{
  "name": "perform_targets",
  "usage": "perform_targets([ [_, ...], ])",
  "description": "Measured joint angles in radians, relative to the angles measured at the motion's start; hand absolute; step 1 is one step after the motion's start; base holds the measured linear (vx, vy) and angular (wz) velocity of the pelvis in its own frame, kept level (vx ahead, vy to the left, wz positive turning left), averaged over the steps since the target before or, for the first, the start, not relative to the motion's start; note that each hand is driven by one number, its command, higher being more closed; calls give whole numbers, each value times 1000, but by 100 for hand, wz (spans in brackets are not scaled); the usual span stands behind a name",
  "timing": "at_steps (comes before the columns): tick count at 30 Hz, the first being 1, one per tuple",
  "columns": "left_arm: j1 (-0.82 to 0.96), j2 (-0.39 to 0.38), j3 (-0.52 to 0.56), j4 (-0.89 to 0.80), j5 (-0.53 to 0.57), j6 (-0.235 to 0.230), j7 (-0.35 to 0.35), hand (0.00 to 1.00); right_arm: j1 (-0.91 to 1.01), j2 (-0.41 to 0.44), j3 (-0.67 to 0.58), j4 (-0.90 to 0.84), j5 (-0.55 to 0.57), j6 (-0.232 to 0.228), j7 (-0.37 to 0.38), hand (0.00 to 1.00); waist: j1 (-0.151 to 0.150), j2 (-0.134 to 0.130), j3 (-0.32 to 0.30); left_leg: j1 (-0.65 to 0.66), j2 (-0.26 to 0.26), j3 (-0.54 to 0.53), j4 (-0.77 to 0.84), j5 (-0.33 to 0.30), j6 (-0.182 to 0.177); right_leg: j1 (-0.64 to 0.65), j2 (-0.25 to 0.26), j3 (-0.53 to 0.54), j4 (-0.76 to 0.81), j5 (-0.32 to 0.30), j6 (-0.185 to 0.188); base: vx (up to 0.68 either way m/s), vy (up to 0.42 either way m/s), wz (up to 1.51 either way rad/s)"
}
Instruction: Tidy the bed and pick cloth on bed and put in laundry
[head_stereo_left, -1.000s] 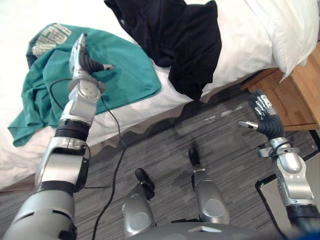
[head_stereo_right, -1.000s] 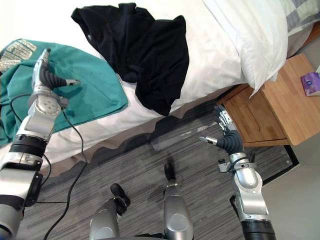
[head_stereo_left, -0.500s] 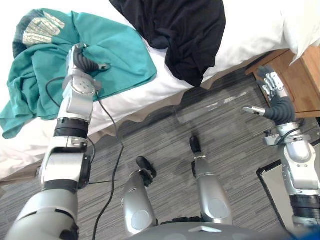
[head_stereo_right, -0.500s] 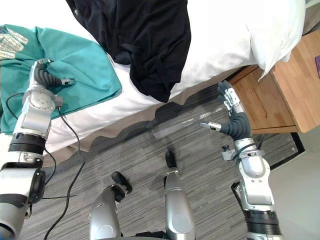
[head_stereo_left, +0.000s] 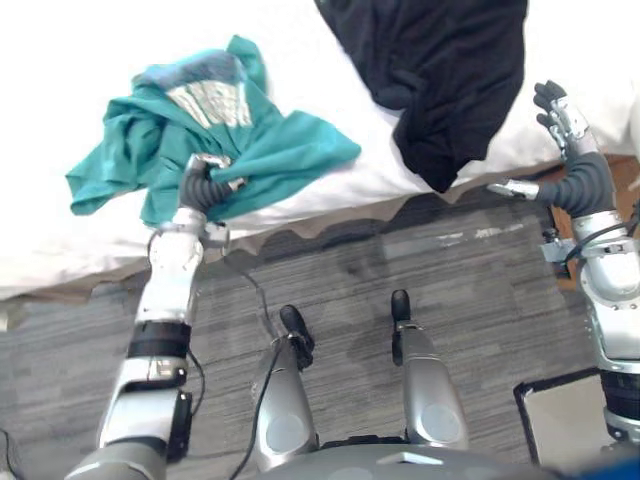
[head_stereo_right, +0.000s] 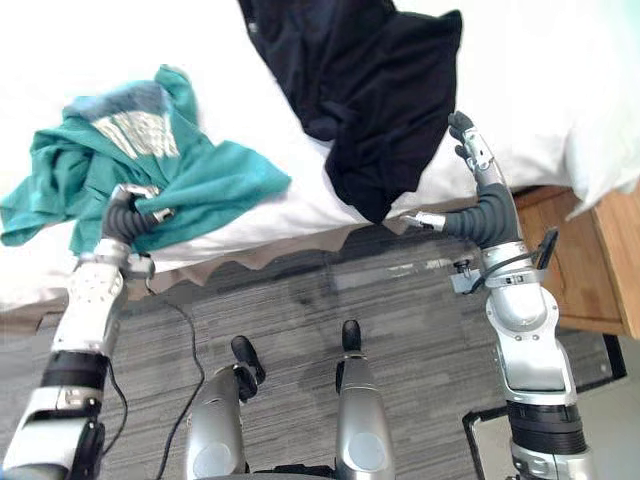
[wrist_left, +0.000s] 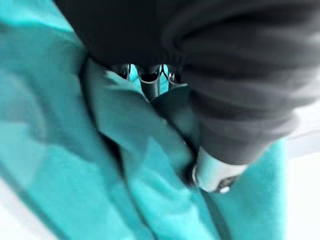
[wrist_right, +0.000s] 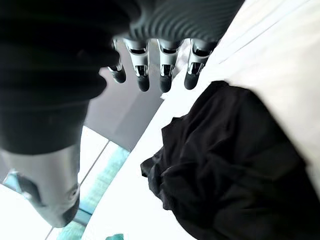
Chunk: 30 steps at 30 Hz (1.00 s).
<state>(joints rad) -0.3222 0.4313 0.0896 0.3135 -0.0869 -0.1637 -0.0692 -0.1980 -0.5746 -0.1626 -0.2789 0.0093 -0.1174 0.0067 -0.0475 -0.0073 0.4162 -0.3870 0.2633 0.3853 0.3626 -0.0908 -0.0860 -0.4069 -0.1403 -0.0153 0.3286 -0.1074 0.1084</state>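
Observation:
A teal shirt (head_stereo_left: 240, 140) lies bunched on the white bed (head_stereo_left: 80, 60) near its front edge. My left hand (head_stereo_left: 203, 183) is at the shirt's near hem, fingers curled into the cloth; in the left wrist view the teal shirt (wrist_left: 60, 150) folds around the fingers and thumb. A black garment (head_stereo_right: 370, 90) lies crumpled further right, one corner hanging over the bed's edge. My right hand (head_stereo_right: 482, 195) hovers open just right of that corner, not touching it. The right wrist view shows its straight fingers (wrist_right: 150, 67) above the black garment (wrist_right: 230, 165).
A white pillow (head_stereo_right: 600, 110) lies at the right end of the bed, above a wooden nightstand (head_stereo_right: 590, 270). Grey striped carpet (head_stereo_left: 480, 290) runs along the front of the bed. A dark-edged flat thing (head_stereo_left: 560, 420) lies on the floor at lower right.
The camera has shifted. My left hand's fingers have curled into the teal shirt, which is now bunched and nearer the bed's edge. The right hand stays open, now beside the black garment.

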Motion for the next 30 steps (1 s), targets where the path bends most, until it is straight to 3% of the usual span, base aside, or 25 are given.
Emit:
perform_targets([
  [3,113,-14,-38,18,0,51,-20,100,-12,0,-28,8,-15,32,-18,0,14,-3,-6,-18,-4,-35,-21,21,-4,1,0,-35,-2,-4,-5,19,-54,32],
  [5,198,-30,-53,75,1,123,-55,100,-29,0,-33,71,-17,55,-22,0,34,-20,-10,-18,-10,-48,-49,42,-8,1,0,-48,-7,-4,-5,23,-43,20],
  [8,287,-31,-50,75,3,156,-100,100,-46,-24,-36,173,-34,95,-39,0,50,-31,-13,-27,-21,-80,-75,67,-8,9,-1,-76,-20,-3,-7,15,-33,28],
  [14,300,4,-35,74,22,155,-174,100,-142,-55,-36,335,-34,132,-51,0,91,-34,-13,-40,-34,-121,-134,118,-5,22,0,-109,-63,22,-18,-35,-3,23],
  [19,240,46,-12,73,18,154,-235,100,-260,-85,-33,399,-35,142,-52,0,96,-39,-10,-79,-42,-118,-172,157,3,-27,-1,-113,-75,48,-18,-59,11,2],
  [30,122,91,-14,59,-52,152,-278,100,-518,-193,45,460,-142,204,-14,0,98,-26,5,-192,-55,-122,-188,200,12,-173,-23,-134,-7,46,-26,-5,0,5],
])
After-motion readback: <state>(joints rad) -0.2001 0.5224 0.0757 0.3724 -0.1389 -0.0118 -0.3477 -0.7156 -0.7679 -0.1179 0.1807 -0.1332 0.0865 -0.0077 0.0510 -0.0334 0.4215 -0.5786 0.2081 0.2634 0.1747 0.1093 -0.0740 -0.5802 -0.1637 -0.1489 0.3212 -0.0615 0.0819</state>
